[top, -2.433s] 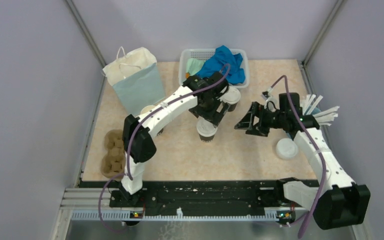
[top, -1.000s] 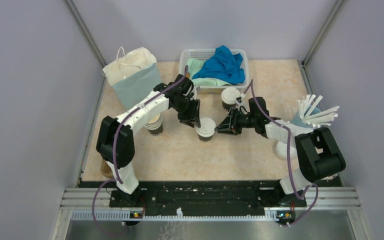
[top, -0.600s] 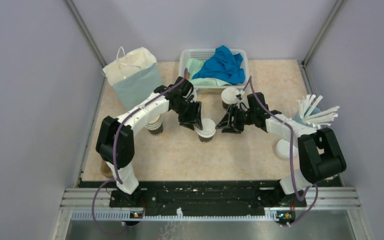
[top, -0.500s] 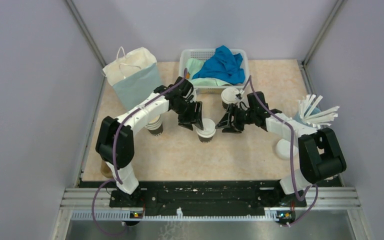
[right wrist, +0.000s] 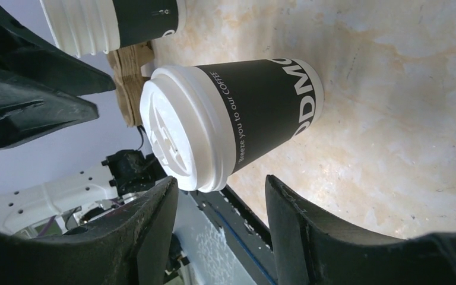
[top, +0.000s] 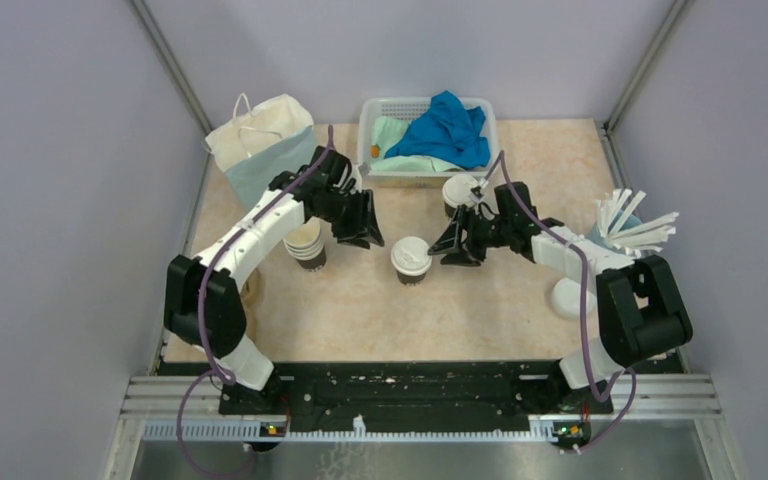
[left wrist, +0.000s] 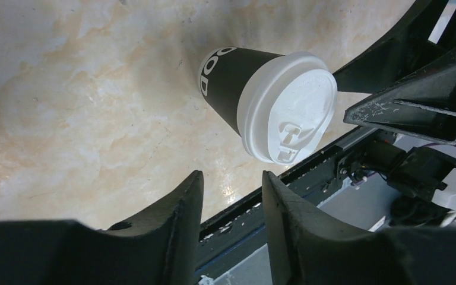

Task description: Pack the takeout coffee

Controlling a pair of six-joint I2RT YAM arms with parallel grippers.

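Note:
A takeout coffee cup point(top: 410, 260) with a black wall and a white lid stands mid-table. It also shows in the left wrist view point(left wrist: 255, 101) and the right wrist view point(right wrist: 243, 119). My left gripper point(top: 362, 230) is open and empty, a little to the cup's left, and its jaws point(left wrist: 228, 196) stand apart. My right gripper point(top: 447, 246) is open just right of the cup, its jaws point(right wrist: 219, 196) level with the lid and not touching it. A second lidded cup point(top: 460, 193) stands by the basket. A stack of unlidded cups point(top: 307, 243) stands to the left.
A paper bag point(top: 265, 155) stands at the back left and a white basket point(top: 372, 130) of cloths at the back middle. A light blue cup of white sticks point(top: 628, 222) and a loose lid point(top: 572, 297) are on the right. The brown pulp tray point(right wrist: 132, 71) lies at the left edge.
My left gripper has drawn back to the left, away from the middle cup. My right gripper came in from the right and now stays beside that cup.

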